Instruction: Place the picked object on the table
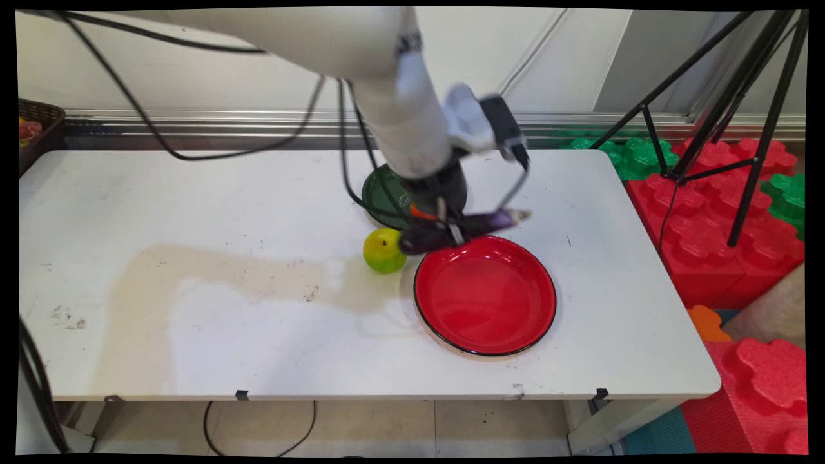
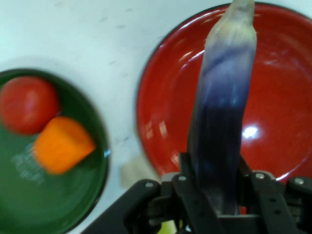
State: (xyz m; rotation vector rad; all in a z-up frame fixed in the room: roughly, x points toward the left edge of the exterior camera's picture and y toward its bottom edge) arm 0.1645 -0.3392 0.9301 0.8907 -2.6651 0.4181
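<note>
My gripper [image 1: 451, 231] [image 2: 214, 183] is shut on a long purple eggplant [image 1: 461, 227] [image 2: 222, 117] with a pale tip, held lengthwise above the far rim of a red plate [image 1: 485, 295] [image 2: 161, 97]. The plate's dish is bare. Just behind the gripper lies a dark green plate [image 1: 377, 193] [image 2: 92, 195]; the hand view shows a red tomato [image 2: 27, 104] and an orange piece [image 2: 62, 144] on it. A yellow-green apple [image 1: 384, 250] sits on the table left of the red plate, close to the eggplant's dark end.
My arm's brownish shadow [image 1: 213, 277] spreads over the table's left half. A dark basket [image 1: 35, 129] stands at the far left edge. A black tripod [image 1: 728, 122] and red and green foam blocks [image 1: 715, 225] stand right of the table.
</note>
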